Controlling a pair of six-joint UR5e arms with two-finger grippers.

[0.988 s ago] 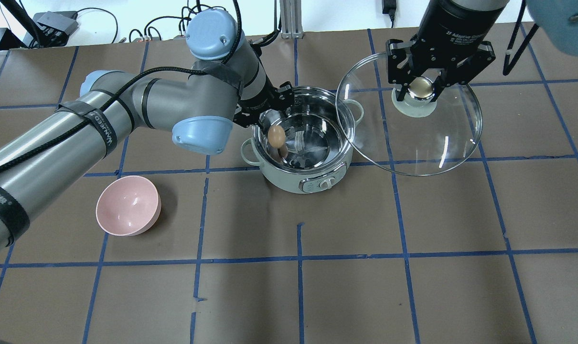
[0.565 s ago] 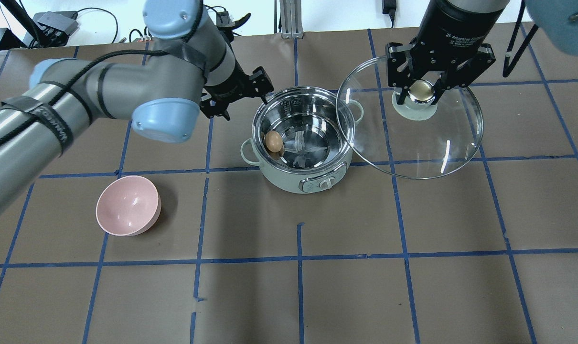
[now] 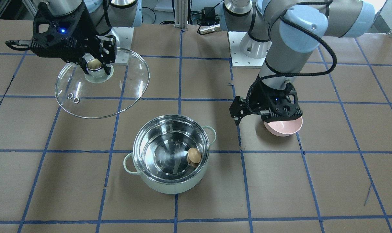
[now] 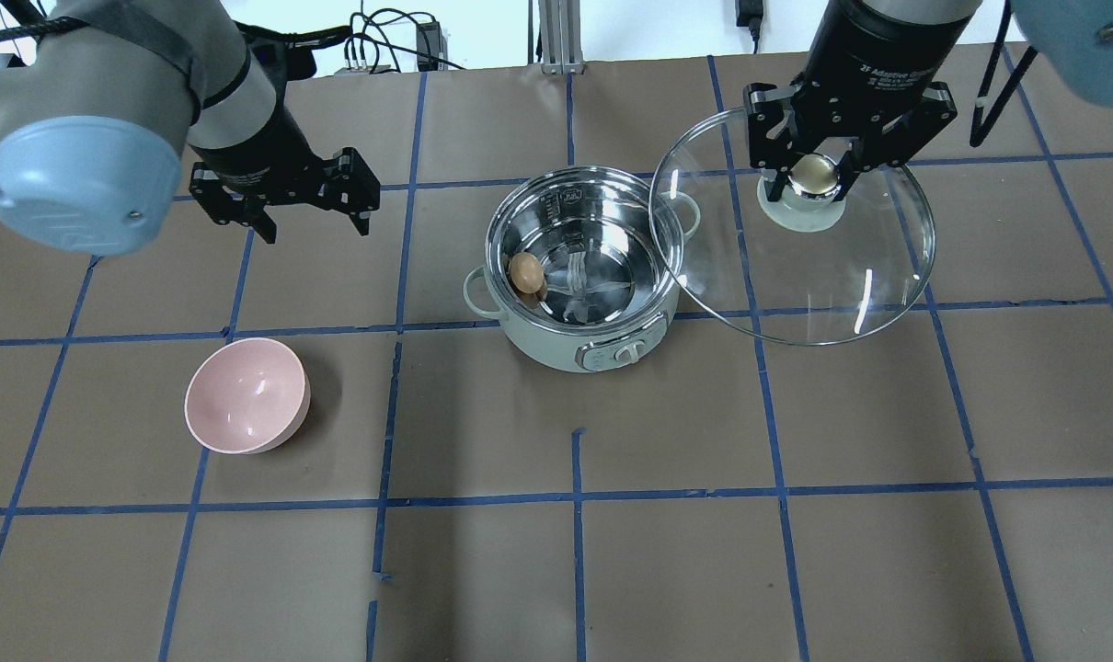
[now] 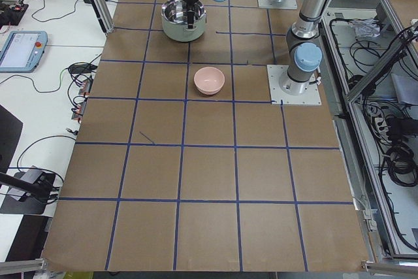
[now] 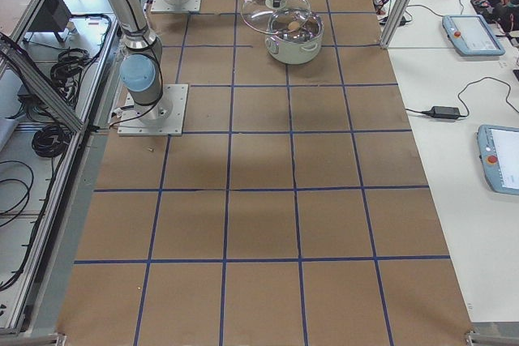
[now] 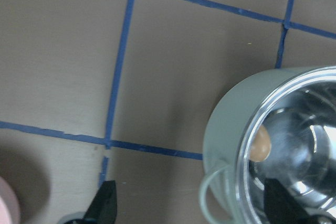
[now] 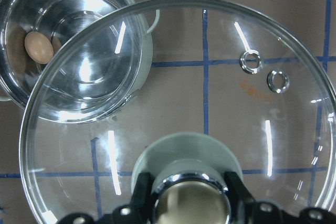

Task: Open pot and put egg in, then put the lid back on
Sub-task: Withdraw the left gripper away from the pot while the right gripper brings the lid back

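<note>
The pale mint-green pot (image 4: 556, 354) stands open at the table's middle back in the top view, but at the middle front in the front view (image 3: 170, 186). The tan egg (image 4: 525, 272) lies inside it against the left wall, and shows in the front view (image 3: 194, 155) and both wrist views (image 7: 260, 144) (image 8: 39, 46). My right gripper (image 4: 812, 179) is shut on the knob of the clear glass lid (image 4: 823, 276) and holds it in the air to the right of the pot, its edge overlapping the pot's rim. My left gripper (image 4: 315, 225) is open and empty, well left of the pot.
A pink bowl (image 4: 246, 393) sits on the table at the front left, below and forward of my left gripper. Blue tape lines grid the brown table cover. Cables and boxes lie beyond the far edge.
My left gripper has drawn out from over the pot and swung far left, open. The egg has settled in the pot. The right gripper and lid have barely moved.
</note>
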